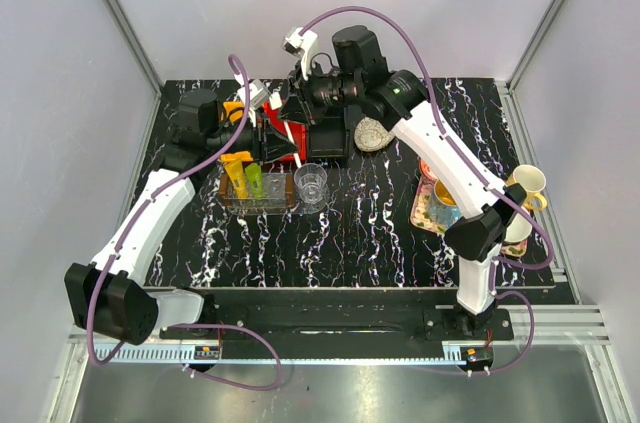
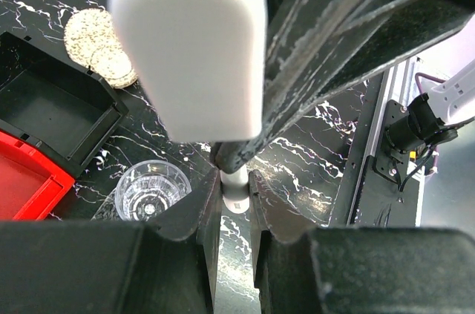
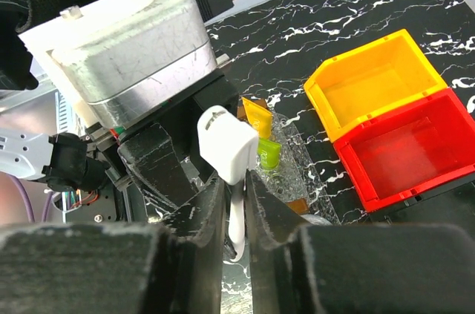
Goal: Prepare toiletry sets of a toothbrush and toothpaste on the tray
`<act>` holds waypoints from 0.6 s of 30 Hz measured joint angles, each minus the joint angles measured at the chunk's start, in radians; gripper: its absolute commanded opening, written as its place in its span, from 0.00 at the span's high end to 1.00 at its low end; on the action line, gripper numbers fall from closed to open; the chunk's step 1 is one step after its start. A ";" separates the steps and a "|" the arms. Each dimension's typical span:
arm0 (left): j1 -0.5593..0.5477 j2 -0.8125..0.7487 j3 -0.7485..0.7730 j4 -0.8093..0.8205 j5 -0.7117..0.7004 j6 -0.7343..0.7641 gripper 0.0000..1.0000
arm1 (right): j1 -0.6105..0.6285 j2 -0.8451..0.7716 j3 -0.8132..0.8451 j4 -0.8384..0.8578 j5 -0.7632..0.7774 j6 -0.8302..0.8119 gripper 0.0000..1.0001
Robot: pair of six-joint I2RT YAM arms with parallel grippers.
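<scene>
Between left hand [image 2: 236,206] and right hand [image 3: 236,189], the toothbrush [image 3: 225,143] sits pinched

Bright, even overhead light; soft shadows. Top view sharp. Left wrist: near toothbrush [image 2: 193,54] blurred, washed-out white.

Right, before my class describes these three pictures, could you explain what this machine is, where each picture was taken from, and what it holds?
Two robot arms are mounted on a metal frame along the edge of a black marbled table. One picture looks down from overhead; the other two come from a camera on each wrist, showing its fingers. The left gripper and right gripper both appear closed on the slim white toothbrush. A clear tray holds a yellow toothpaste tube and a light green one, beside a clear plastic cup. A red plastic bin and an orange one sit nearby.
</scene>
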 measured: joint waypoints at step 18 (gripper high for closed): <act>0.006 -0.031 0.000 -0.026 -0.048 0.058 0.48 | 0.005 0.011 0.000 -0.006 0.082 -0.005 1.00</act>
